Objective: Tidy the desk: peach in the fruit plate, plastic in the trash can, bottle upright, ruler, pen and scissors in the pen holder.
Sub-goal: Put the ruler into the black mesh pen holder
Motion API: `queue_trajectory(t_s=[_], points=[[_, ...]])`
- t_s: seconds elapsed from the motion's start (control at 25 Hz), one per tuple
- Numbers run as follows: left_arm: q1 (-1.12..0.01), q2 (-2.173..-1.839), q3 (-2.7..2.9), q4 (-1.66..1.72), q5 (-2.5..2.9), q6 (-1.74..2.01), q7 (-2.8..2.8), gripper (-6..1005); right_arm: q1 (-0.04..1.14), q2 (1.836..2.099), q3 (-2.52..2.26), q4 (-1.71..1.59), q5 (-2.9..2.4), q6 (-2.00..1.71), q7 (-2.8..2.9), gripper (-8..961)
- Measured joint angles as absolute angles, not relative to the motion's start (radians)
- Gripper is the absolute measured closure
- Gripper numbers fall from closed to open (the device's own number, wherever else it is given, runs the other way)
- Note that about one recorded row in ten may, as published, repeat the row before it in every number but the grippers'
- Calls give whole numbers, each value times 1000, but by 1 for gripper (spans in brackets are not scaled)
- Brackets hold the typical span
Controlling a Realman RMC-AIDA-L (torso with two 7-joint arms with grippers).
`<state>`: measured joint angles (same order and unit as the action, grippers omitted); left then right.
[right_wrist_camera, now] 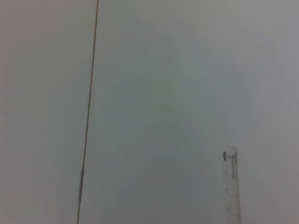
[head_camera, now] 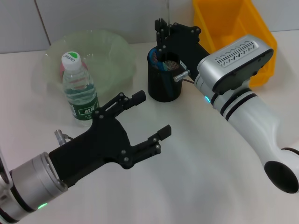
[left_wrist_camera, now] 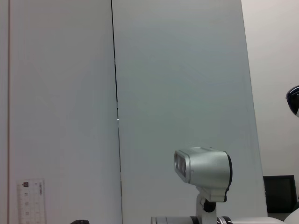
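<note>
Matte black left gripper [head_camera: 150, 116] hovered nearest, jaws apart, holding nothing.
Beyond it the clear plastic bottle [head_camera: 78, 88] stood upright; farther off, the right gripper [head_camera: 163, 32] held a transparent ruler [head_camera: 167, 11] vertically above the cylindrical black pen holder [head_camera: 163, 77].

Black tools [head_camera: 152, 116], silver wrists, white black-banded right forearm, seemingly glossy.

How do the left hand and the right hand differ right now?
The left hand hovers over bare table beside the upright bottle; the right hand sits at the rim of the pen holder. The left hand's fingers are spread wide and empty; the right hand holds a clear ruler standing up over the holder. Both are black.
</note>
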<state>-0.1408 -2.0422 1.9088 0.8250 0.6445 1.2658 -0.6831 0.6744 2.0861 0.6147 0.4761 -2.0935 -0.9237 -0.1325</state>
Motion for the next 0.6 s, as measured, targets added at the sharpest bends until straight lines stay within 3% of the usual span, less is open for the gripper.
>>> queue_trajectory(t_s=[0.6], points=[[-158, -2046, 1916, 816, 644, 1267, -679, 183, 668, 2087, 614, 480, -2094, -900, -127, 830]])
